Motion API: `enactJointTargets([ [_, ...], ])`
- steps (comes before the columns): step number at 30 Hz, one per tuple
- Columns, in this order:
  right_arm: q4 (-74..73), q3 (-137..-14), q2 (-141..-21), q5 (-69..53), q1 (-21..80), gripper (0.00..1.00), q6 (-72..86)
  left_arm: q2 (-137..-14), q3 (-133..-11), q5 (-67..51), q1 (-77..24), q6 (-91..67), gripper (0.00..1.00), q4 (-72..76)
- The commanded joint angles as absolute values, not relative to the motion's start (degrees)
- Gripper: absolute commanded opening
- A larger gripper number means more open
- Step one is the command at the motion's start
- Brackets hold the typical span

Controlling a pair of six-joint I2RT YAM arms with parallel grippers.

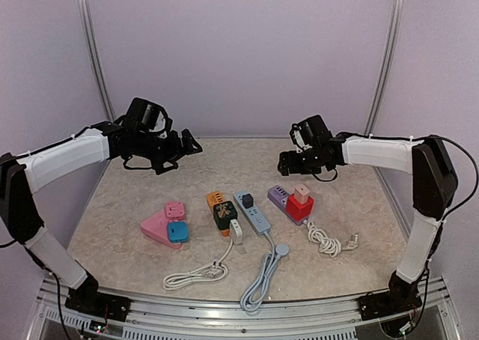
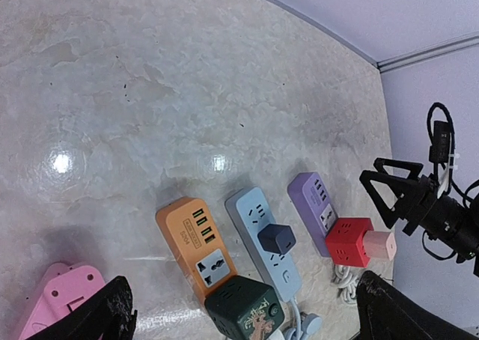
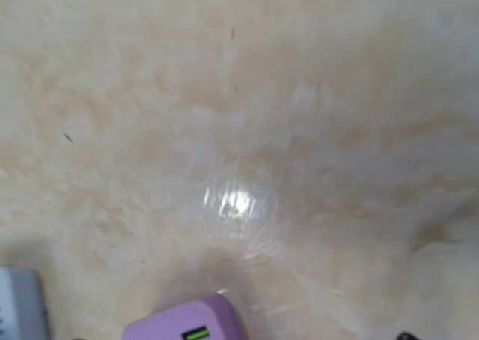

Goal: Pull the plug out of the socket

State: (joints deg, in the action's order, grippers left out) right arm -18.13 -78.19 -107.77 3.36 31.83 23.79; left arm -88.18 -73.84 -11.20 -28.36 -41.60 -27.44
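**Over the Table, Two Arms and a Row of Plugs**

Across the middle of the tabletop (image 1: 150, 175), which looked like smooth, shiny tan stone, four flat plastic power strips lay side by side with their holes facing up. That probably let a plug be pulled straight up. Their soft cords ran toward the near edge, likely to keep out of the way.

Both arms hung high near the far edge and touched nothing. The left pincer (image 1: 185, 151), toward the far left corner, had its fingers spread wide and held nothing. The right pincer (image 1: 288, 162), toward the far right corner, looked dark and small from above. It was open wide.

From the left edge to the right edge lay the pink strip (image 1: 159, 226), shaped like a triangle, the orange strip (image 1: 216, 200), the long blue-grey strip (image 1: 258, 219) and the purple strip (image 1: 278, 196). A boxy green cube (image 1: 224, 216) sat on the orange one. A red cube (image 1: 298, 209) sat on the purple one, with a small square pink plug (image 1: 301, 193) pushed into its top. That plug was closest to the right pincer, so it seemed the one to pull.
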Motion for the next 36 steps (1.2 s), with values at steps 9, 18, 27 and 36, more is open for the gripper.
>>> enactJointTargets([
  [9,-30.87,-76.30,-96.33,11.39,37.29,0.73,20.26,-100.91,-83.13,-24.50,-29.93,-48.65,0.98,-19.48],
  [18,-35.03,-71.76,-90.78,12.06,39.17,0.63,16.30,-112.92,-92.49,-29.47,-34.61,-51.42,0.80,-16.47],
  [27,-35.08,-68.12,-88.93,8.53,39.24,0.53,12.93,-118.97,-97.94,-30.52,-38.39,-51.39,0.59,-16.92],
  [36,-36.74,-68.39,-90.79,8.30,39.90,0.43,14.38,-120.40,-97.65,-31.86,-40.58,-50.89,0.45,-17.23],
])
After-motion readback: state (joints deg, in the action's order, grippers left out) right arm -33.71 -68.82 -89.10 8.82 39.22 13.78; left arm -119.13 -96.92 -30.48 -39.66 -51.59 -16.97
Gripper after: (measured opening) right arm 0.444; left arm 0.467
